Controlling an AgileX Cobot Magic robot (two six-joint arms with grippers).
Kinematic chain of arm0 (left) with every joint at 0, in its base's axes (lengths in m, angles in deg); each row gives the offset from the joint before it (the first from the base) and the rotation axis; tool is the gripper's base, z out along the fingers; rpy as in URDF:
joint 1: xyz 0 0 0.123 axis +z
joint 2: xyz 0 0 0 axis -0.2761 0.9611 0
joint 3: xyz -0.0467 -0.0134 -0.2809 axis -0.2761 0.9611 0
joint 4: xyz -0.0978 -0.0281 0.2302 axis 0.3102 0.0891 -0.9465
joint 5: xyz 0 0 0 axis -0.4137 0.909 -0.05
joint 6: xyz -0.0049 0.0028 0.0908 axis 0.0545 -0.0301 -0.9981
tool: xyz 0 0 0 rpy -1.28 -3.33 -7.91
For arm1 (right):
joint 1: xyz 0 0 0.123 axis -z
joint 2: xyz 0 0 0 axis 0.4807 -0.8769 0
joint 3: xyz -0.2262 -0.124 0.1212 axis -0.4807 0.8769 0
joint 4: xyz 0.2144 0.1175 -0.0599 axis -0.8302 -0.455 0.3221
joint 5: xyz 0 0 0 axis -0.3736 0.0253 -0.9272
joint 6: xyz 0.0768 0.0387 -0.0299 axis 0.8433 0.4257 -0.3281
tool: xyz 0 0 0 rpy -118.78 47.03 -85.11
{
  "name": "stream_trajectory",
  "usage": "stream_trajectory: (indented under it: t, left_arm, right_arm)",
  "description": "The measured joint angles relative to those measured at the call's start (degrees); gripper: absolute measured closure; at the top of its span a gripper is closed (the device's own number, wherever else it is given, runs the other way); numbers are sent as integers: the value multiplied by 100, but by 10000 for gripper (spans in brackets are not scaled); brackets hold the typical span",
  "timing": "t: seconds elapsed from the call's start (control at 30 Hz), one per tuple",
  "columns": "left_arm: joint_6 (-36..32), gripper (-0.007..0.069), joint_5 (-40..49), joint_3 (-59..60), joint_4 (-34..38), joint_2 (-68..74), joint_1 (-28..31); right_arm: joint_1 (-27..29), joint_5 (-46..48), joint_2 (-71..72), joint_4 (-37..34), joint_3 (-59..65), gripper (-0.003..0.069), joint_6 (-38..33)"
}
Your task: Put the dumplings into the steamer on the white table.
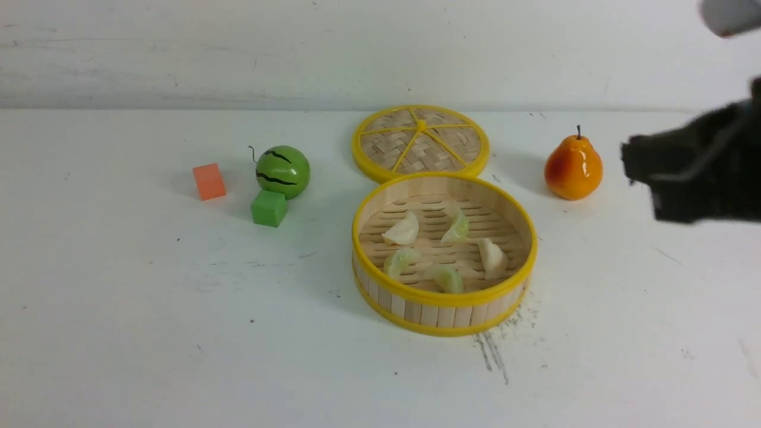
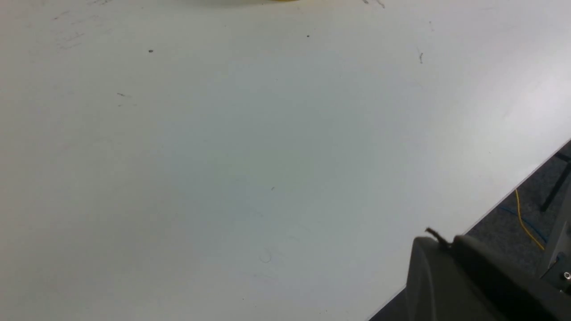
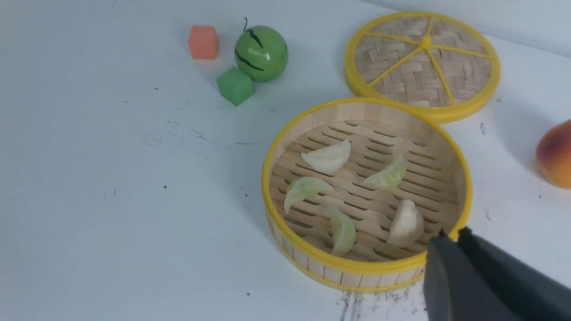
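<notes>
The steamer [image 1: 443, 300] stands on the white table [image 1: 148, 309] at centre. Several dumplings lie on its slatted floor, among them a cream one [image 1: 403, 230], a green one [image 1: 458, 227] and another cream one [image 1: 493, 258]. The right wrist view shows the steamer [image 3: 357, 267] with the dumplings [image 3: 328, 157] inside. My right gripper [image 1: 630, 160], blurred, hangs raised to the right of the steamer. Its jaws [image 3: 450, 234] are shut and empty. My left gripper [image 2: 441, 243] is shut and empty over bare table [image 2: 223, 156] near an edge. It is out of the front view.
A flat woven lid [image 1: 421, 142] lies just behind the steamer. An orange pear [image 1: 573, 167] stands to the right. A green striped ball [image 1: 283, 172], a green cube [image 1: 269, 208] and an orange cube [image 1: 208, 181] sit to the left. The table edge [image 2: 490, 209] borders the floor.
</notes>
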State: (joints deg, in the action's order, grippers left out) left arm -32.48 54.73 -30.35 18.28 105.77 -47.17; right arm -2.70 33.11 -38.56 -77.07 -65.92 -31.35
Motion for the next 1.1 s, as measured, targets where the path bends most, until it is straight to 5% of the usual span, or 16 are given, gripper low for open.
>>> stream_trajectory:
  t: [0.23, 0.8, 1.1]
  left_arm:
    - [0, 585, 0, 0, 0, 0, 0]
    - [0, 566, 0, 0, 0, 0, 0]
    - [0, 557, 0, 0, 0, 0, 0]
  right_arm:
    - [0, -43, 1316, 75, 1012, 680, -6]
    - [0, 1078, 2278, 153, 1196, 680, 241]
    - [145, -529, 3517, 865, 2672, 680, 277]
